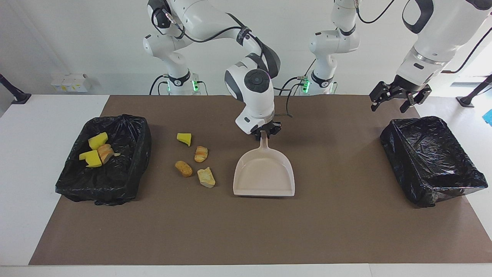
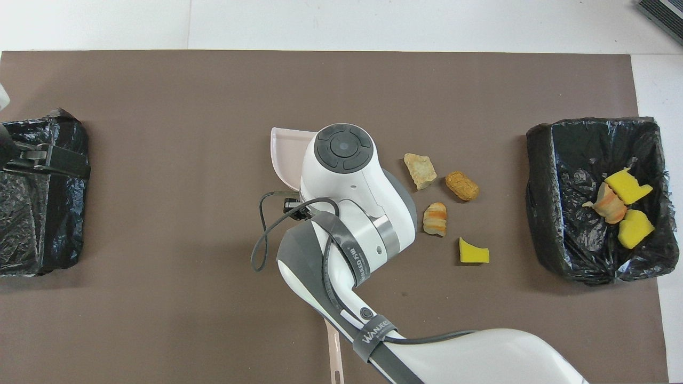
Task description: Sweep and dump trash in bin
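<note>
My right gripper is shut on the handle of the beige dustpan, which is level and bare inside, low over the middle of the mat. Its arm hides most of the dustpan from overhead. Several trash lumps lie on the mat beside the pan, toward the right arm's end: a yellow chunk and three bread-like pieces. More trash sits in the black-lined bin. My left gripper hangs open by the other bin, waiting.
A second black-lined bin stands at the left arm's end, with nothing in it. The brush's handle end shows near the robots' edge, under the right arm. A brown mat covers the table.
</note>
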`<state>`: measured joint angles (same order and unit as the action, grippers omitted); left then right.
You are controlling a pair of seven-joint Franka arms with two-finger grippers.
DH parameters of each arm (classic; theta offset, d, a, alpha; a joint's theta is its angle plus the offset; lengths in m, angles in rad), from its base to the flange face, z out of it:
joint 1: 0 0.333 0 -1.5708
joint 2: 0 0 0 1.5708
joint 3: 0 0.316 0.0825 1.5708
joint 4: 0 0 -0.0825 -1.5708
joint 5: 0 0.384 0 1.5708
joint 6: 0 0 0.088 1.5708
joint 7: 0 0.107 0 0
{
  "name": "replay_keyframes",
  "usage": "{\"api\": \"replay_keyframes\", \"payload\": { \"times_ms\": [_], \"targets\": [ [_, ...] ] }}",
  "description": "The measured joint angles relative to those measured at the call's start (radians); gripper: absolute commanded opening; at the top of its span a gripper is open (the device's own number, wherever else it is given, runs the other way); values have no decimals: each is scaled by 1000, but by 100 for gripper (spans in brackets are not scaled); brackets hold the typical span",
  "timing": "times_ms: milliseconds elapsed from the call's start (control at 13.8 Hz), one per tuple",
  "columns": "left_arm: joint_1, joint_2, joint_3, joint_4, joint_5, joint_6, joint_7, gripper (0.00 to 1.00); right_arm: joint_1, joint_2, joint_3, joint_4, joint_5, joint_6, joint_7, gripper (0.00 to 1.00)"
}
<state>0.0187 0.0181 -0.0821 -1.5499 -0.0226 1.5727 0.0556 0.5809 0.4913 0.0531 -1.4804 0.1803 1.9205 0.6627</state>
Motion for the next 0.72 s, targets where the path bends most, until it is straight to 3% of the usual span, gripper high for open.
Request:
{"api": "replay_keyframes", "payload": {
  "times_ms": [507,579,651,724],
  "targets": [
    [0,0,-3,0,0,0,-1,100,-14,48,-10,12,-53,75,0,0],
    [0,0,-3,0,0,0,0,100,-15,51,-10,12,-53,83,0,8],
    [-1,0,-3,0,0,0,0,100,-16,55,-10,12,-53,93,0,40],
    [-1,0,-4,0,0,1,0,100,-20,58,-10,12,-53,103,0,99]
  ]
}}
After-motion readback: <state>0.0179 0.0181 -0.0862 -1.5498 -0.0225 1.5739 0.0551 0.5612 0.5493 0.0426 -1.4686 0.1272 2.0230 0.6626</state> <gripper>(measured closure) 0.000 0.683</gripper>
